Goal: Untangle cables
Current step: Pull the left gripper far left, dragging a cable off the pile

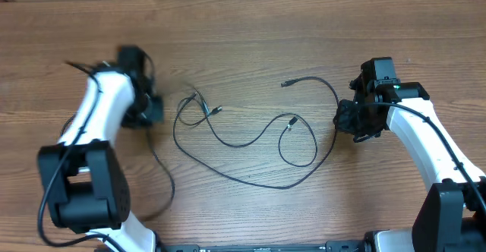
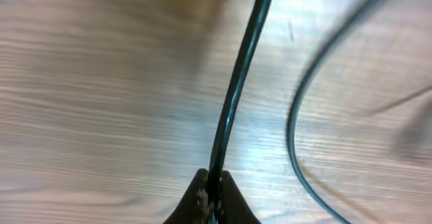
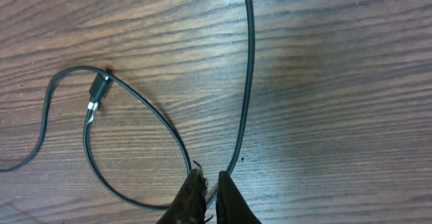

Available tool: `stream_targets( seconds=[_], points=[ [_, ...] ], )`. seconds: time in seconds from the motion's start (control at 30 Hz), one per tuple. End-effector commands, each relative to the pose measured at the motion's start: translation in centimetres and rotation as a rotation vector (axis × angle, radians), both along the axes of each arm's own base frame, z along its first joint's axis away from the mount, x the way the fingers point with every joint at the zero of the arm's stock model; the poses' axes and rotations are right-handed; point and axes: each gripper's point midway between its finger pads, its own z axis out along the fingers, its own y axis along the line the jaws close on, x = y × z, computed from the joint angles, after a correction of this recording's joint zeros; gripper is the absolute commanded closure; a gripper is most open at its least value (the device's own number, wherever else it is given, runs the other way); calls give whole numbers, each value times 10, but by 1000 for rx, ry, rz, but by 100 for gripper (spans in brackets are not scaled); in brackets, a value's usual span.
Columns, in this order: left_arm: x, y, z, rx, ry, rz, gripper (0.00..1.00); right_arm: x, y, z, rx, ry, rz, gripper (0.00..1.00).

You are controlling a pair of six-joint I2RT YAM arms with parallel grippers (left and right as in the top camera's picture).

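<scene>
Wood table [image 1: 243, 24], no containers in view. We've got the cables [image 1: 250, 142] strung between both arms, long axis roughly fingers to fingers. Our left gripper [image 2: 212, 200] is pinched on a cord running straight ahead of its tips. Our right gripper [image 3: 210, 200] is shut and empty above a cord. A loop with a silver-tipped plug [image 3: 100, 89] sits ahead-left of it. The cords cross nearer the left fingers, so we judge pulling apart comes next.

Cables [image 1: 250, 142] sprawl loose on worktop [image 1: 243, 39] between arms; right pincer [image 1: 344, 121] at their right bend, left pincer [image 1: 150, 114] blurred.
</scene>
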Motion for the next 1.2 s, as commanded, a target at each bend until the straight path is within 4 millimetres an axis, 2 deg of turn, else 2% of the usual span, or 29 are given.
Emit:
stream_targets(
  seconds=[0.0,0.17,0.27,0.37,0.47,0.7,0.87,1.0,1.03,1.1,1.17],
  points=[
    [37,36,72,41,-191,103,96,-2,2,0,9,-1,7,94],
    [62,86,159,89,-416,209,96,-1,2,0,9,-2,7,94],
    [64,115,193,138,-504,271,96,-1,2,0,8,-2,7,94],
    [53,151,211,222,-538,389,96,-1,2,0,8,-2,7,94],
    [35,186,216,285,-545,547,96,-1,2,0,8,-2,7,94],
    [-1,240,214,281,-569,858,96,-1,2,0,8,-2,7,94],
    [-19,263,203,277,-545,967,96,-1,2,0,8,-2,7,94],
    [-25,270,197,277,-522,988,96,-2,2,0,9,-1,7,94],
    [-26,270,196,274,-519,990,88,-2,2,0,9,-1,7,94],
    [-24,267,195,248,-521,983,60,-2,2,0,9,0,7,94],
    [-20,260,193,201,-519,972,45,-2,2,0,9,2,7,94]
  ],
)
